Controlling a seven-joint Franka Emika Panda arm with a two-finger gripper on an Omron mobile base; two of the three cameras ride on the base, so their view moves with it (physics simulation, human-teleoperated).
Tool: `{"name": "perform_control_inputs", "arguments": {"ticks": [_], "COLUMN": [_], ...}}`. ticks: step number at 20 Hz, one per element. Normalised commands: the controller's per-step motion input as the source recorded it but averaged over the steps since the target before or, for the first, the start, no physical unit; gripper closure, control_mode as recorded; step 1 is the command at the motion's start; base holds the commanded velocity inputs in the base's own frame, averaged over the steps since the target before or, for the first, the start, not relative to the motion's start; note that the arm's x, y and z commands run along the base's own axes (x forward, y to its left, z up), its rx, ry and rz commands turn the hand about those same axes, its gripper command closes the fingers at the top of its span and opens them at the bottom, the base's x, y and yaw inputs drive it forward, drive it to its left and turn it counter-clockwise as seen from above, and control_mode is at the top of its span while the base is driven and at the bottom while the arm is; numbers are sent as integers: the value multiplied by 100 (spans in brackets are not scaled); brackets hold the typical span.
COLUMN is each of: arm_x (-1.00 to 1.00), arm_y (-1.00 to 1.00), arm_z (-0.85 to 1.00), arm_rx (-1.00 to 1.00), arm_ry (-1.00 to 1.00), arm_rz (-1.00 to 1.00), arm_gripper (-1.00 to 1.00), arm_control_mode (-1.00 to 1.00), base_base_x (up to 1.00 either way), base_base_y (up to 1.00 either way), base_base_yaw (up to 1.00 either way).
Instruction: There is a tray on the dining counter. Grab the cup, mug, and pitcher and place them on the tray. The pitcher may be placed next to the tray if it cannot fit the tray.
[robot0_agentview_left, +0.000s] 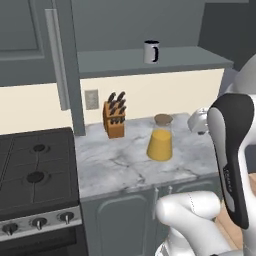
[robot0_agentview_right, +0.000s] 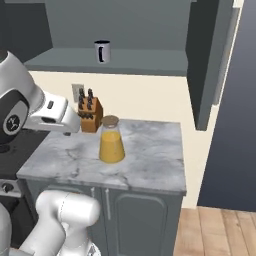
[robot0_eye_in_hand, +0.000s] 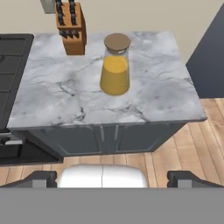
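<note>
The gripper hangs spread wide with nothing between its fingertips, high in front of the short marble counter; below it the pitcher stands upright mid-slab, a little toward the back edge, cork lid on, untouched; a knife block sits at the back left corner by the stove; the mug waits on the grey shelf above; I judge the cup is no longer here, only the mug and pitcher remain.
</note>
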Motion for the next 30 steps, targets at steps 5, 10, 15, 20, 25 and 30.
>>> {"name": "perform_control_inputs", "arguments": {"ticks": [5,10,15,20,25,30], "arm_x": [0,0,0,0,6,0], "arm_y": [0,0,0,0,1,2], "arm_z": [0,0,0,0,8,43], "arm_rx": [0,0,0,0,0,0], "arm_ry": [0,0,0,0,-2,-7], "arm_rz": [0,0,0,0,2,1], "arm_gripper": [-100,-100,-100,-100,-100,-100], "arm_control_mode": [100,100,100,100,-100,-100], "base_base_x": [42,20,28,20,0,0], "base_base_y": [1,0,2,0,0,0], "base_base_yaw": [2,17,4,0,0,0]}}
